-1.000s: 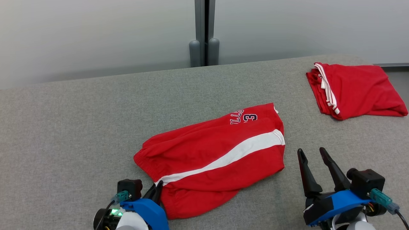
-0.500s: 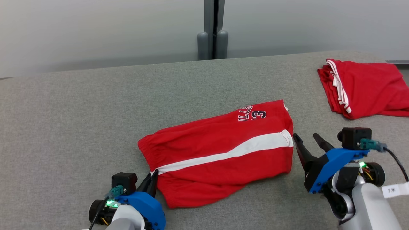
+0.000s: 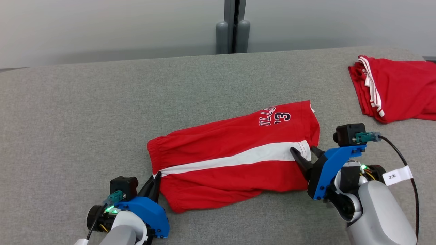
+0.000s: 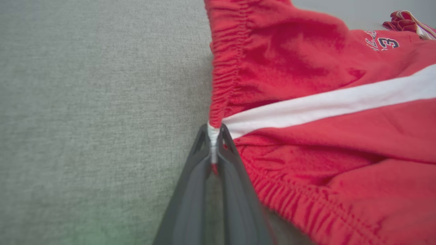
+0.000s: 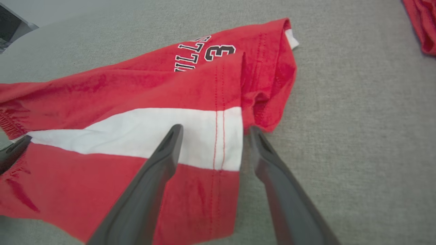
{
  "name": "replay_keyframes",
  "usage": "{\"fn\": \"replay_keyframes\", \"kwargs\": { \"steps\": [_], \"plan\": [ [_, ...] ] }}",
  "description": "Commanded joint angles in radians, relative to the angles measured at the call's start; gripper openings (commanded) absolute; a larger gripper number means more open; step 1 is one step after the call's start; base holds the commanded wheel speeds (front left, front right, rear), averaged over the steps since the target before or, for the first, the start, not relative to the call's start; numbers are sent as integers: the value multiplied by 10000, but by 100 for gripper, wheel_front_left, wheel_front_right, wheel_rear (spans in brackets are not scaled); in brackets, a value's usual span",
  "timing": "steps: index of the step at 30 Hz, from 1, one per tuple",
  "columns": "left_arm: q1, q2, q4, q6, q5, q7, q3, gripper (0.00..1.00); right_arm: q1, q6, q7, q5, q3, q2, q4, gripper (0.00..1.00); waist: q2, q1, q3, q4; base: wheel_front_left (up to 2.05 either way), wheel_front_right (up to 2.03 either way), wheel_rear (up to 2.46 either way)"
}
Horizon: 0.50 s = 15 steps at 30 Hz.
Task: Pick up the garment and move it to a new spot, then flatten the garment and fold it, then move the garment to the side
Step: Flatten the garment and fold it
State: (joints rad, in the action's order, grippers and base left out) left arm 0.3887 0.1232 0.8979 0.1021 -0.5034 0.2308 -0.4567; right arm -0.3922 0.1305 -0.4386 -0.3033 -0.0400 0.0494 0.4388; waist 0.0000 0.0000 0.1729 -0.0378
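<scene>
A: What is the right claw [image 5: 215,128] doing?
B: It is wide open. One finger is over the leg end of the shorts [image 3: 231,160], and one is beside it.
A: And the left claw [image 4: 213,131]?
B: It pinches the waist end. The shorts lie long between them on the grey surface [image 3: 102,102].

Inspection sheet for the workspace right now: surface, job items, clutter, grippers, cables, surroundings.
Surface: grey fabric surface, bare apart from two garments.
Job's things: red shorts with a white stripe, lying mid-surface, near edge rumpled.
Clutter: second red garment, folded, far right.
Grippers: left gripper shut on the shorts' waistband at the stripe; right gripper open, fingers straddling the hem.
Cables: black cable with white tag at right wrist, off the cloth.
Surroundings: pale wall, grey post.
</scene>
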Motion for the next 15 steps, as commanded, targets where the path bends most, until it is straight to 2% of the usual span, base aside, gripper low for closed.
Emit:
{"fn": "replay_keyframes", "kwargs": {
  "steps": [1, 7, 15],
  "plan": [
    [77, 96, 35, -65, -64, 18, 71, 0, -208, 5, -20, -197, -181, 25, 123, 100, 0, 0, 36, -65, 0, 0, 0],
    [3, 155, 4, -49, -133, -1, 43, 0, -476, 5, -196, -508, -619, 24, 431, 100, 0, 0, 35, -109, 0, 0, 0],
    [-102, 174, -128, -45, -188, -79, -74, 0, -233, 5, 119, -986, -1000, 24, 416, 100, 0, 0, -101, -26, 0, 0, 0]
  ]
}}
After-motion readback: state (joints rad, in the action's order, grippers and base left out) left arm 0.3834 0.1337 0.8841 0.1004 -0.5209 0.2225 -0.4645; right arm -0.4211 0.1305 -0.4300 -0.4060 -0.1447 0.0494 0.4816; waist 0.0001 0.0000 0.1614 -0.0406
